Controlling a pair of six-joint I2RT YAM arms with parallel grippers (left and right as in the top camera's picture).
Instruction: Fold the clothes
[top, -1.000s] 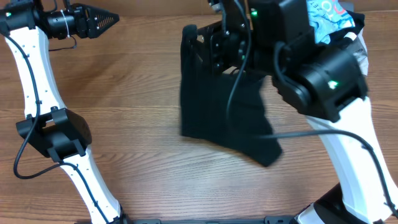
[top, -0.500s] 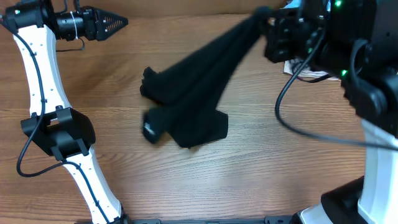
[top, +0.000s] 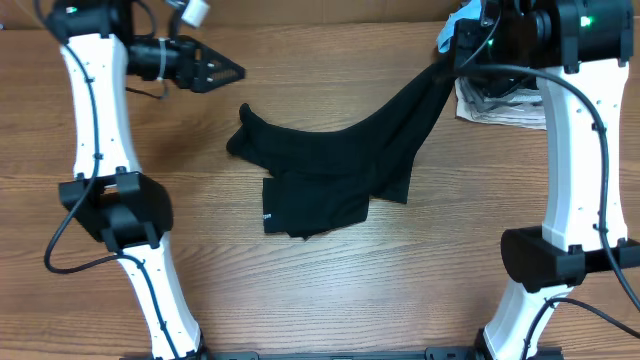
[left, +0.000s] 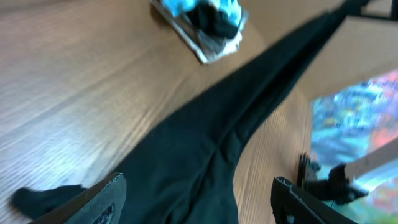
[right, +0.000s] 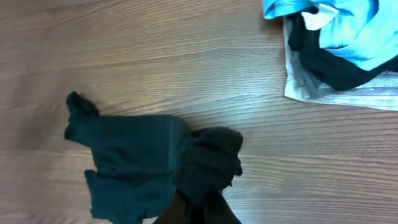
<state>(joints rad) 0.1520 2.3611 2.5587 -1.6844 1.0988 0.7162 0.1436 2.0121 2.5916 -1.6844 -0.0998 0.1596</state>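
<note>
Black fabric lies crumpled on the wooden table near the middle: the black garment rests there in overlapping layers. One long span of it rises, taut and twisted, toward the far right corner. The right gripper holds that raised end, clamped on a thin pinch of cloth that hides its fingers in the wrist view. With only one end held and nothing pinning the other, any further pull would likely drag the heap across the wood and deepen the wrinkles. A bunched hold can also shed layers and let the garment drop. Just beyond the raised end sits a stack with a light blue shirt on grey-white patterned fabric; a swinging span could catch and topple it. At the far left the left gripper hovers well apart, jaws wide and empty. No container is visible anywhere.
</note>
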